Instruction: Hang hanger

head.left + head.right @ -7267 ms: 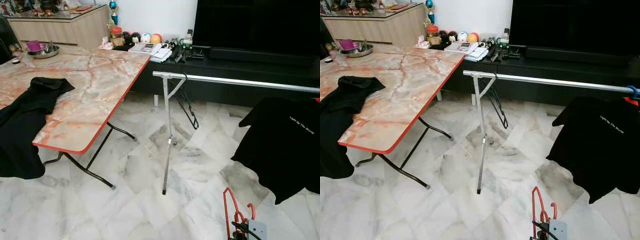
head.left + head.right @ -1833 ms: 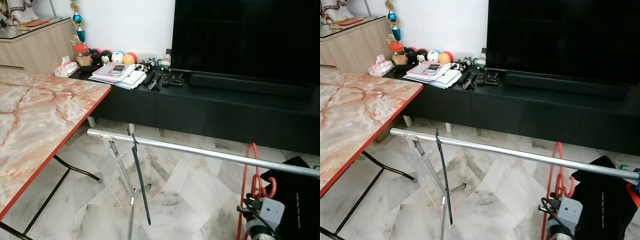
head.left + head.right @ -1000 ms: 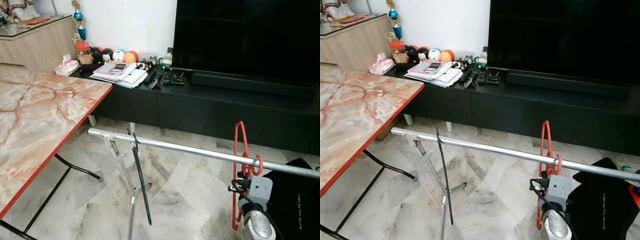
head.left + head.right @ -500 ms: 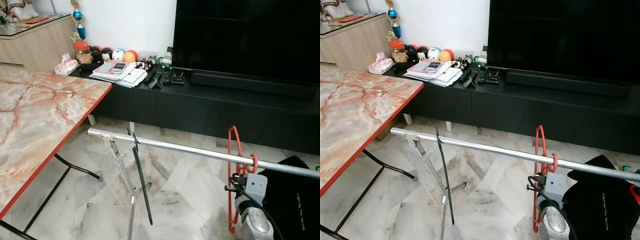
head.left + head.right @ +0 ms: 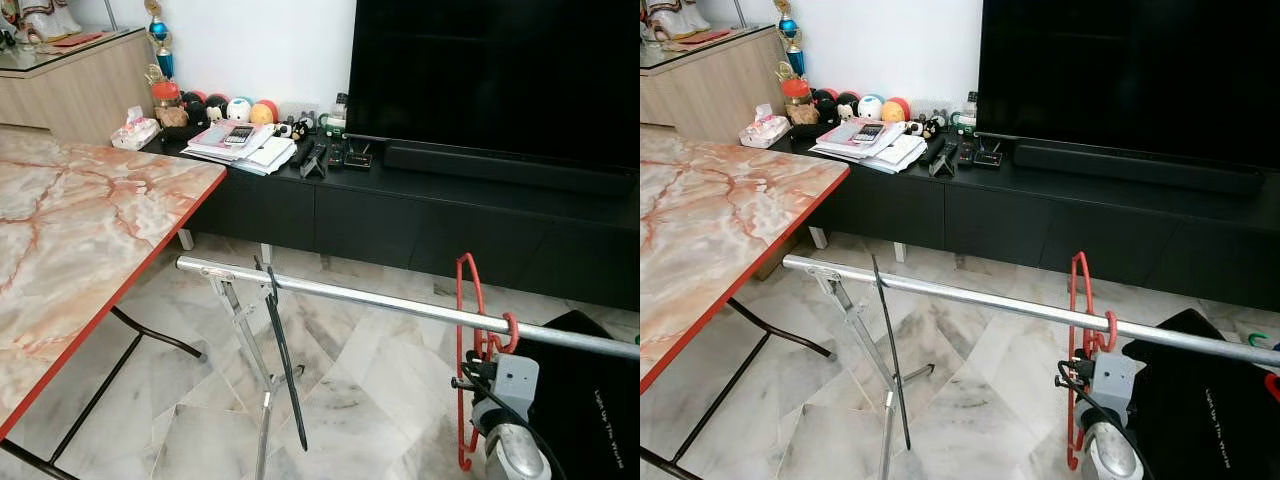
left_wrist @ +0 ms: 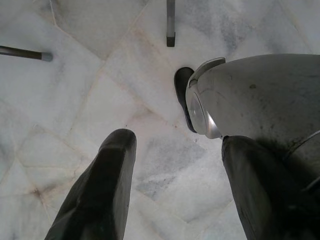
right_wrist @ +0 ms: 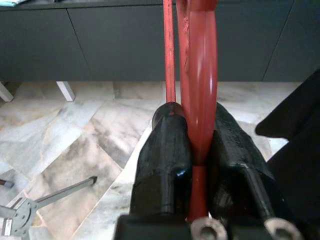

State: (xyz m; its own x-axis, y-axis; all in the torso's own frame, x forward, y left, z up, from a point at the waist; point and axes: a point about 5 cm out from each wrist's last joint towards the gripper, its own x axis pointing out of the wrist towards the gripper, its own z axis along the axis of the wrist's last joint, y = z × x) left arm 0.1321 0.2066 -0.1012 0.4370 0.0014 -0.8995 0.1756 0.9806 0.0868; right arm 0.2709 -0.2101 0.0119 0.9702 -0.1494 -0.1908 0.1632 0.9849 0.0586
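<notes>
A red hanger (image 5: 466, 352) hangs upright at the right part of the silver rail (image 5: 350, 298). Its hook (image 5: 509, 327) curls over the rail. My right gripper (image 7: 200, 120) is just below the rail, shut on the hanger's neck, with the red stem pinched between both black fingers (image 7: 167, 145). My left gripper (image 6: 177, 142) hangs open over the marble floor with nothing between its fingers.
A black hanger (image 5: 284, 368) hangs near the rail's left end by the rack's leg (image 5: 250, 370). A black T-shirt (image 5: 590, 390) hangs right of the red hanger. The marble folding table (image 5: 80, 250) stands left. A black TV console (image 5: 420, 215) runs behind the rack.
I have come up close to the rack. My right gripper lifted the red hanger from below the rail, and its hook now sits over it. In the last half second little moved.
</notes>
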